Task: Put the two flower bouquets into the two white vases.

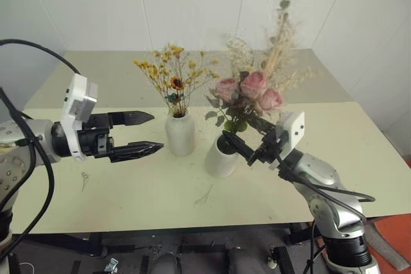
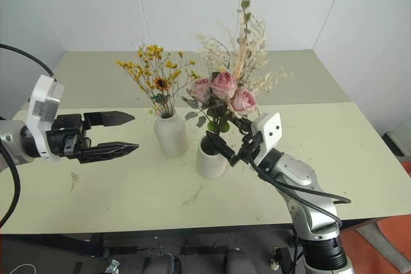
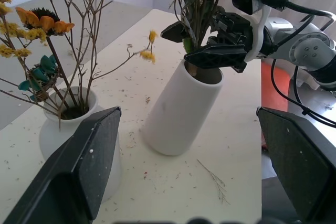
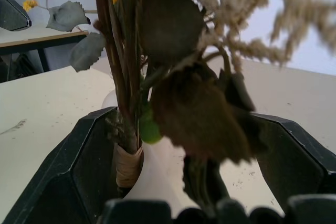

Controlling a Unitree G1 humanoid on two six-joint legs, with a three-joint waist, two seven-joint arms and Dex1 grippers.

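A thin spray of yellow-orange flowers (image 1: 172,75) stands in the narrow-necked white vase (image 1: 180,136) at mid-table. Just right of it, the bigger bouquet of pink roses (image 1: 253,88) has its stems down in the wide-mouthed white vase (image 1: 218,162). My right gripper (image 1: 246,134) is open at that vase's mouth. One finger sits on each side of the wrapped stems (image 4: 127,161). My left gripper (image 1: 149,133) hangs open and empty left of the narrow-necked vase, pointing toward it, with a small gap between them.
The pale green table (image 1: 128,190) is littered with dry plant crumbs and a loose sprig (image 1: 205,194). A second tabletop section (image 1: 115,75) runs behind, up to the white wall. The front edge lies close below both arms.
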